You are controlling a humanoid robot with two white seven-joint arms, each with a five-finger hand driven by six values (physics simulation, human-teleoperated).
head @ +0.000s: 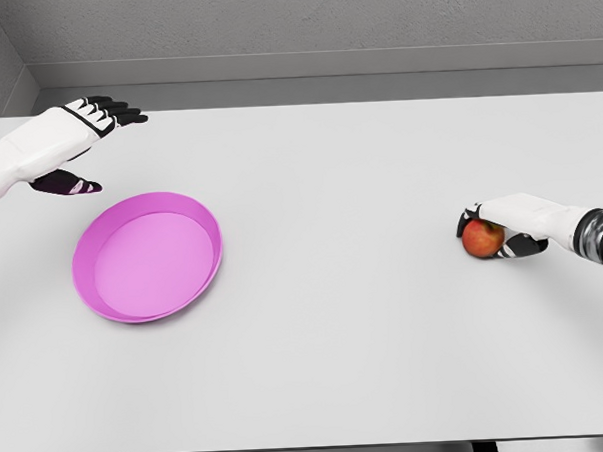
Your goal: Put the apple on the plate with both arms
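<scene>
A wide, pale grey tabletop (324, 285) filled nearly the whole head view, smooth and evenly lit, its near edge running along the bottom of the picture with dark table legs just visible beneath it. Behind it stood a grey, rough-looking wall (303, 21) with a lighter strip along its foot, and a second wall met it in the corner at far left. A pink plate (102, 295) lay on the left part of the tabletop. Well apart from it, near the right edge, the red apple (481, 238) sat on the surface with the right hand (512, 227) wrapped over it, fingers (471, 217) grasping it. The left hand (72, 136) hovered beyond the plate, fingers spread and holding nothing
</scene>
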